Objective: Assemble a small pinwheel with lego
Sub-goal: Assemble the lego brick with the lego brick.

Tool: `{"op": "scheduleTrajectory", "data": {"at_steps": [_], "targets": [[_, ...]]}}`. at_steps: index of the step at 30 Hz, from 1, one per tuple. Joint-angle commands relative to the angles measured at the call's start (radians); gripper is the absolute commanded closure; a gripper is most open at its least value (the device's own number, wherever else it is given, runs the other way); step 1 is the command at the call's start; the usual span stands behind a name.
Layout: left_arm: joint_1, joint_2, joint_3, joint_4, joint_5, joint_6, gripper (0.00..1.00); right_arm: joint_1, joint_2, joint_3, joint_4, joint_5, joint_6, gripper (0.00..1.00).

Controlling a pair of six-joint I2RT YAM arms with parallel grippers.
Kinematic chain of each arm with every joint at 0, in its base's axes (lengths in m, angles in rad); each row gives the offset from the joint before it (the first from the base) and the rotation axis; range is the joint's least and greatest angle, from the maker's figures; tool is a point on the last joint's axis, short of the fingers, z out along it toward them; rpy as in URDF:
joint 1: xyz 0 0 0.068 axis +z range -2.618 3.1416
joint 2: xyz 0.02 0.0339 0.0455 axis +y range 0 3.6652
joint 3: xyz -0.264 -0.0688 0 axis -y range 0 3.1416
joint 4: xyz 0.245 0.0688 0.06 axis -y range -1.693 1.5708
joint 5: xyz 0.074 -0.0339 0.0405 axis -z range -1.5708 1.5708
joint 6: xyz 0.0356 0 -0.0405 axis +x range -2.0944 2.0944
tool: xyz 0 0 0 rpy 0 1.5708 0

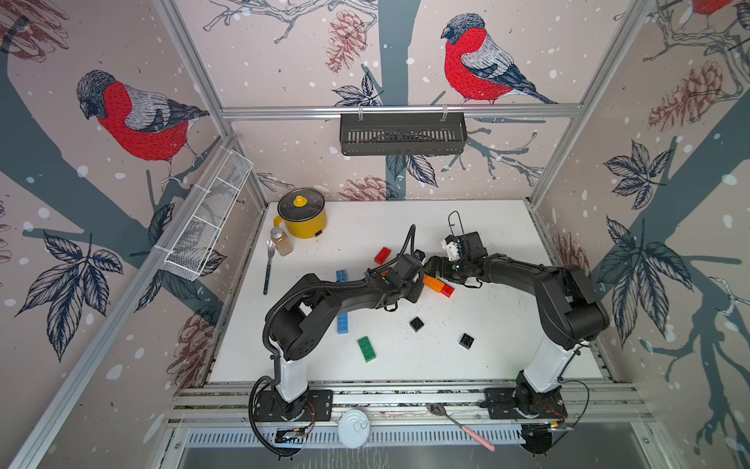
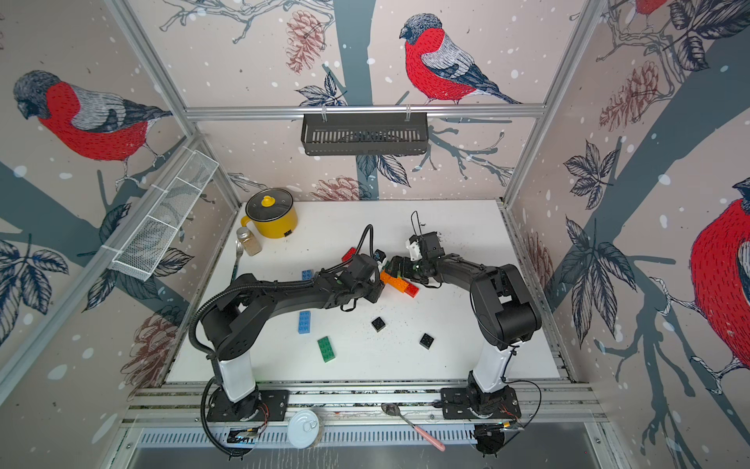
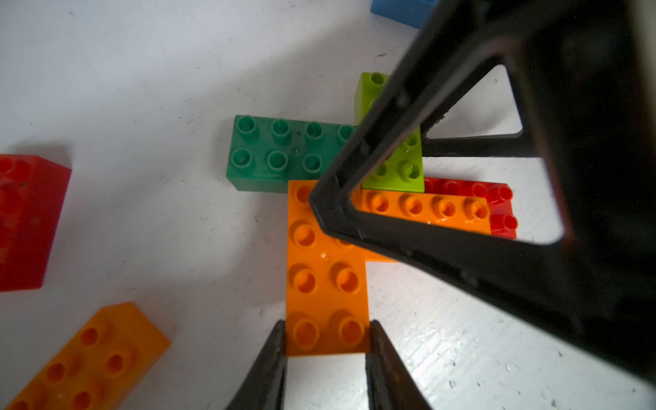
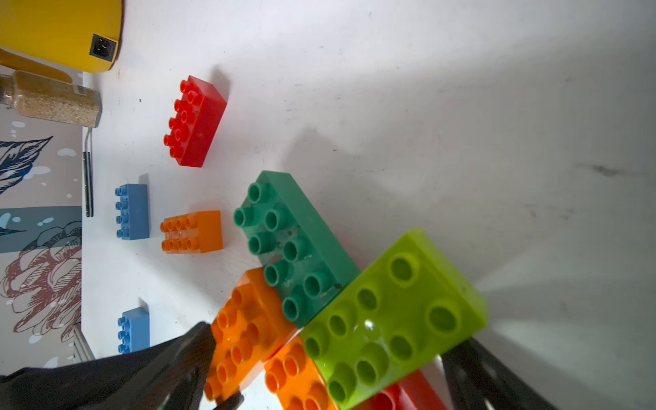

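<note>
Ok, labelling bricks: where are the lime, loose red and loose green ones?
lime brick [image 4: 390, 317], right wrist view, studded top.
loose red brick [image 4: 205, 125], right wrist view, side face.
loose green brick [image 1: 366, 349], a top view, studded top.

I count three orange bricks [image 3: 326, 284] [image 3: 426, 209] [image 3: 88, 358], two red bricks [image 1: 382, 255] [image 1: 447, 290], two blue bricks [image 1: 341, 276] [image 1: 343, 323], two dark green bricks [image 1: 366, 349] [image 3: 284, 152] and one lime brick [image 4: 390, 319]. Also noted: two small black squares [image 1: 417, 323] [image 1: 466, 340], one pot [image 1: 302, 213], one jar [image 1: 281, 241], one fork [image 1: 268, 266].
</note>
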Motion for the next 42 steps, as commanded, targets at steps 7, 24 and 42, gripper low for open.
{"op": "scheduleTrajectory", "data": {"at_steps": [7, 24, 42], "targets": [[0.002, 0.018, 0.032, -0.043, 0.0, 0.021, 0.93, 0.017, 0.03, 0.031, -0.061, 0.124, -0.022, 0.06], [0.002, 0.014, 0.036, -0.024, 0.051, 0.033, 0.93, 0.007, -0.031, -0.032, -0.025, 0.056, 0.015, 0.06], [0.002, 0.055, 0.084, -0.069, 0.053, 0.058, 0.94, -0.003, -0.011, -0.006, -0.068, 0.108, 0.002, 0.05]]}}
